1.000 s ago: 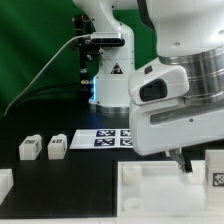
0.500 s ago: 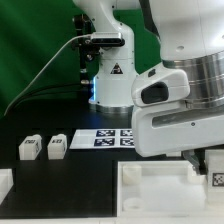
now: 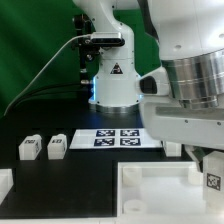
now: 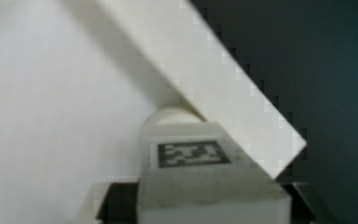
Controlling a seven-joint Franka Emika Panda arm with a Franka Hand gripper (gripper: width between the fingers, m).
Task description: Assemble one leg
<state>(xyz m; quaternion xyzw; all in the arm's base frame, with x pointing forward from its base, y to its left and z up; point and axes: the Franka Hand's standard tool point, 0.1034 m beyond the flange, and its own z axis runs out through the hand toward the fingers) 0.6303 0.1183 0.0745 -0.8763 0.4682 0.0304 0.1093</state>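
One big arm (image 3: pixel 190 95) fills the exterior view's right, wrist down low over the black table (image 3: pixel 70 195). Next in size, the white tray-like piece (image 3: pixel 160 205) lies flat at the front. In the wrist view one of its walls crosses as a slanted white band, with the tray's flat on one side and dark table on the other. The marker board (image 3: pixel 120 138) lies behind the tray, near the robot base, and nothing is on it. Two spare legs (image 3: pixel 30 148) stand side by side well off toward the exterior view's left, apart from the arm.

The leg (image 4: pixel 194 160) that matters is in the gripper (image 4: pixel 202 198). The wrist view shows it seated between the two dark fingers (image 4: pixel 115 205), tag face to the camera, and both sides look pressed by the pads. So the jaws are closed to the leg's width and holding it. Its long axis runs out along the fingers, away from the wrist, so it points down at the table.

In the exterior view the same leg shows under the arm, at the tray's corner toward the exterior view's right. The gripper itself is partly visible there.

Key relation: the leg's free end sits just inside the tray wall, at the corner socket. Round white sockets are visible inside the tray in the exterior view. My guess is that the next move is to open the gripper and grip the leg again, to turn it in.
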